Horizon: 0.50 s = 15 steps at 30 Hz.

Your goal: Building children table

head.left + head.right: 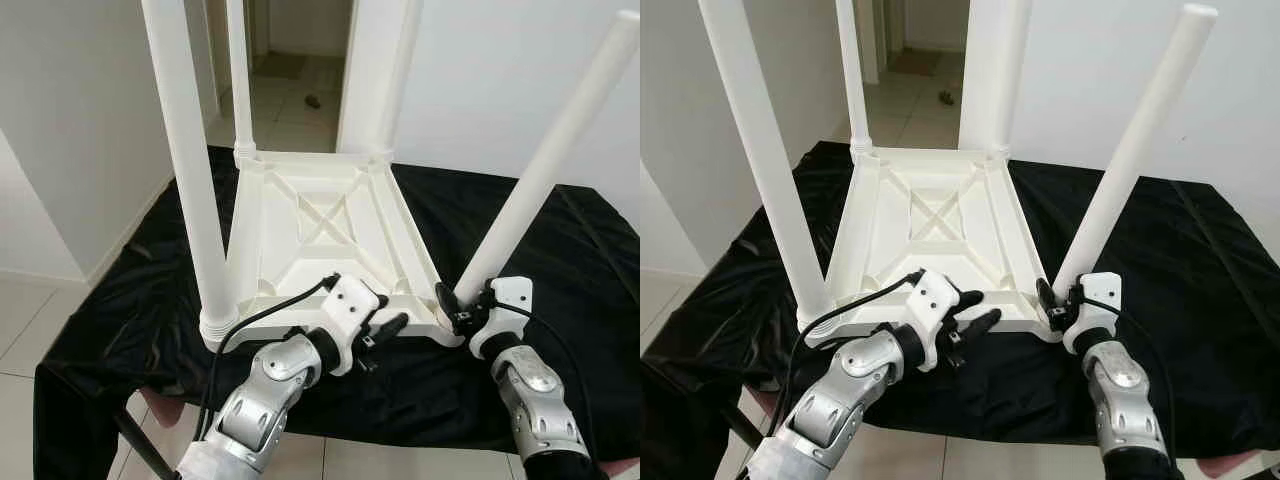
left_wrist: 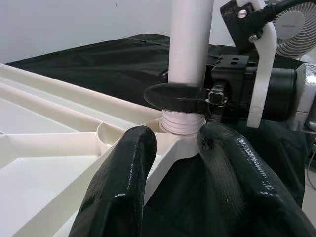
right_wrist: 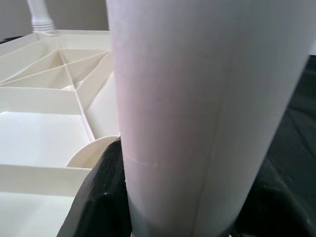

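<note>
Upturned white plastic table top (image 1: 320, 235) lying on the black-draped desk (image 1: 560, 270); last leg (image 1: 545, 170) tilted toward 1 o'clock in its corner socket; right gripper (image 1: 452, 305) clamped on its base; left gripper (image 1: 975, 312) spread at the rim, steadying; next, probably, straightening and seating.

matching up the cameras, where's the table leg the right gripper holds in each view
Left eye view: leg leaning at right, from near right corner.
Right eye view: right of centre.
Left wrist view: upright at top centre.
Right wrist view: close-up at centre.
Shared landmark: right gripper around its base.
</note>
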Motion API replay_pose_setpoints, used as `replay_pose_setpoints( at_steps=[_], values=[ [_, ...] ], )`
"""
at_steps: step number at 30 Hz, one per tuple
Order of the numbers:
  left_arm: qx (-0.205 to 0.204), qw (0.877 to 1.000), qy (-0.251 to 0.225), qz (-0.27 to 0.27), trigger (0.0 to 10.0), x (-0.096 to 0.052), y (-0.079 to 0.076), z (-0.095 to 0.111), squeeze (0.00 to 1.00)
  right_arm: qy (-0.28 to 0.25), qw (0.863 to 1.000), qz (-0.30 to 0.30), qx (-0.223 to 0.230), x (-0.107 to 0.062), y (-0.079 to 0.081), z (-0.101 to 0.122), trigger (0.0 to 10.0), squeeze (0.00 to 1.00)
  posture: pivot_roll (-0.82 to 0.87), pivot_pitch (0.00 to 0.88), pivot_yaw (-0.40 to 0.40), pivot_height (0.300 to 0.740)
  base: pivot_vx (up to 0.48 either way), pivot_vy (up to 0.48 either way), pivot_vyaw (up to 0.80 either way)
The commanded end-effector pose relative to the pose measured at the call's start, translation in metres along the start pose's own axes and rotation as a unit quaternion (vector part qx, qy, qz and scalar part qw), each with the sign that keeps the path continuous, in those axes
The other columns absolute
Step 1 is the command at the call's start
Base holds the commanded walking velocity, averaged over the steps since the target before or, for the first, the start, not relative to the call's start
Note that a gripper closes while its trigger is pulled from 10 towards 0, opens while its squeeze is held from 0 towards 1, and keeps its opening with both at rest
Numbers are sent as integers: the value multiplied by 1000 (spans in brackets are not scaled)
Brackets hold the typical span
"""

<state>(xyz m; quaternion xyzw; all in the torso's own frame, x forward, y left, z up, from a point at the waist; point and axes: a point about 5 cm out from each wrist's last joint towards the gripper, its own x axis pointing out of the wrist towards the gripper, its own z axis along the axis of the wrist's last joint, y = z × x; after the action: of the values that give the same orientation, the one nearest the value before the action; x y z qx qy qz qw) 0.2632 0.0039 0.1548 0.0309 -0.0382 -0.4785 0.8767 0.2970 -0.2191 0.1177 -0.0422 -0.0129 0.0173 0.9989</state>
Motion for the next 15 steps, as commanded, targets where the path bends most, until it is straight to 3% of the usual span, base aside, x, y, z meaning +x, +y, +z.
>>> replay_pose_setpoints(
  at_steps=[1,5,7,10,14,15],
  values=[
    [-6,1000,0,-24,10000,1,-5,1,0,50,985,-164,-6,-13,-5,-18,0,0,-34,14,-16,740,0,0,0],
    [-6,1000,1,-26,10000,1,-6,1,0,53,971,-232,7,-16,3,-17,0,0,-34,15,-17,740,0,0,0],
    [-6,1000,1,-26,10000,1,-6,1,0,53,971,-232,7,-16,3,-17,0,0,-34,15,-17,740,0,0,0],
    [-5,1000,3,-25,10000,1,-5,2,0,62,953,-297,20,-19,8,-14,0,0,-31,16,-22,740,0,0,0],
    [-5,1000,4,-21,10000,-1,-4,2,0,62,949,-309,20,-20,5,-13,0,0,-29,14,-20,740,0,0,0],
    [-7,1000,5,-18,10000,-2,-3,2,0,65,947,-313,17,-21,6,-13,9765,0,-27,14,-21,740,0,0,0]
  ],
)
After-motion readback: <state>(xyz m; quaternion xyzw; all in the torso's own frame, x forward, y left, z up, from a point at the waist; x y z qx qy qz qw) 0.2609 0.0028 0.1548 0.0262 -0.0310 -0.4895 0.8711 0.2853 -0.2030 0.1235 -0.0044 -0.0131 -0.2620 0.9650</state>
